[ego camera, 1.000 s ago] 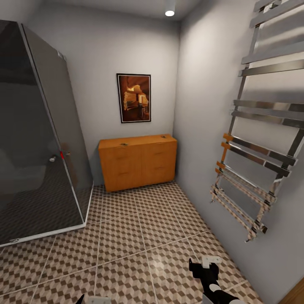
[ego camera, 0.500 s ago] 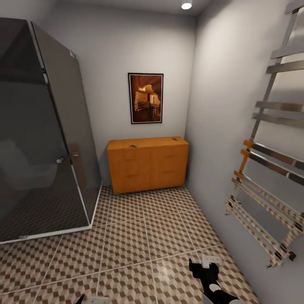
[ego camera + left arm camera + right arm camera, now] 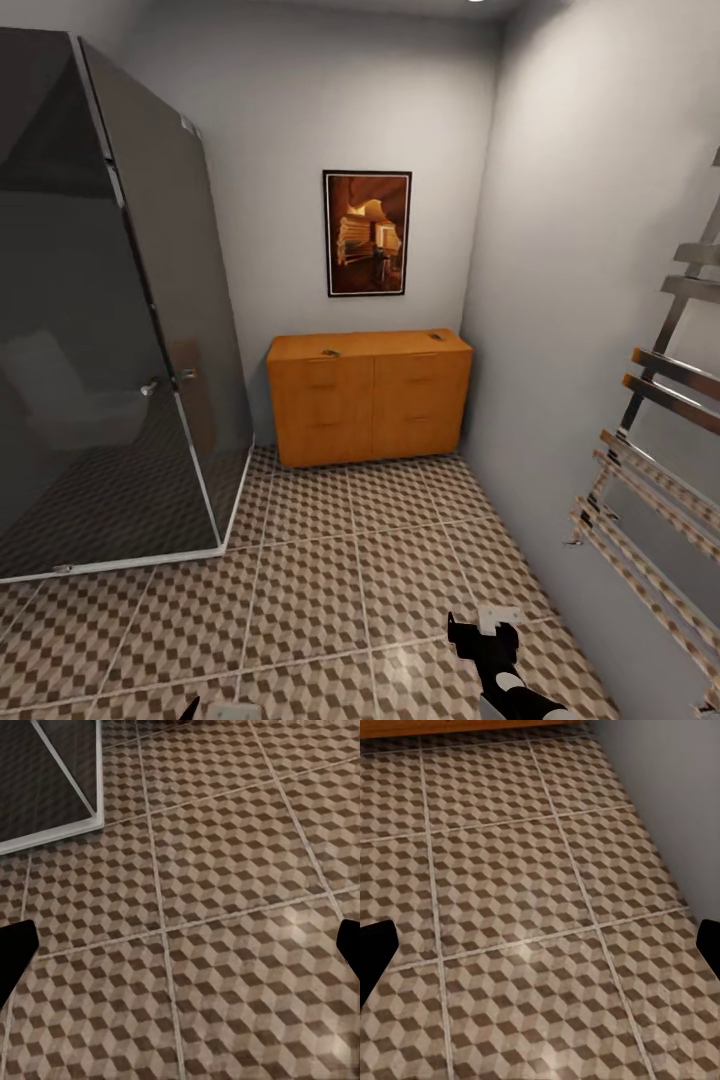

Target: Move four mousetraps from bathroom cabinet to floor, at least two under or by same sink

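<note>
Against far wall, cabinet (image 3: 368,396) with two mousetraps (image 3: 331,353) on top, well beyond my right end effector (image 3: 487,628); both end effectors spread, empty above bathroom floor (image 3: 330,590).

Right gripper (image 3: 486,628) low at the near right, black wrist angled up and away, black tips forward. Jaws spread wide in the right wrist view, dark fingers (image 3: 375,952) at both edges. Left gripper (image 3: 180,952) likewise agape, gripping nothing.
</note>
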Tool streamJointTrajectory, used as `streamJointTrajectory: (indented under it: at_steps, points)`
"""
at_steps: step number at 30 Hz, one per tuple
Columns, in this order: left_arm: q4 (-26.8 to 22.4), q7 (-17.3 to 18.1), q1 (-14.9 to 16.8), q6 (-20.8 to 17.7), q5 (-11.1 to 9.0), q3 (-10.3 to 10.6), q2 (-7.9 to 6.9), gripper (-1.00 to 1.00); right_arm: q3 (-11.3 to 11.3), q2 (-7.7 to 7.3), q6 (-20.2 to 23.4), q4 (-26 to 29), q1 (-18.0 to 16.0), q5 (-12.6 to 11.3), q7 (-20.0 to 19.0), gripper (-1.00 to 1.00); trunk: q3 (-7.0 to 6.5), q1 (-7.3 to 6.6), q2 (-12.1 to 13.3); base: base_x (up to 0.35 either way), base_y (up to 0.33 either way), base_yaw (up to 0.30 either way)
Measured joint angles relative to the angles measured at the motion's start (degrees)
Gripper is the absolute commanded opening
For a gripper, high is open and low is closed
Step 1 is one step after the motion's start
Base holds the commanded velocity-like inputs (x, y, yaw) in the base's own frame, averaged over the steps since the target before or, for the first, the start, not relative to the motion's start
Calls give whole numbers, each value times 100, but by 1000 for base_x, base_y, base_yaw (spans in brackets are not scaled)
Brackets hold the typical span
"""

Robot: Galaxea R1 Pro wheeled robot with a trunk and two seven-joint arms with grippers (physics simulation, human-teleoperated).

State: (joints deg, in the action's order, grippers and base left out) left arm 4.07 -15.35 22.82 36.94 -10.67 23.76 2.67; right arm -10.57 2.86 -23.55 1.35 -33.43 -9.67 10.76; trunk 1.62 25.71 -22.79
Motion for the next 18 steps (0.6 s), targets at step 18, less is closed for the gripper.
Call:
streamJointTrajectory:
  at_steps: [18]
  points:
    - [0,0,1,0,0,0,0,100,1,-24,-6,-5,0,0,-10,100,0,0,0,299,0,2]
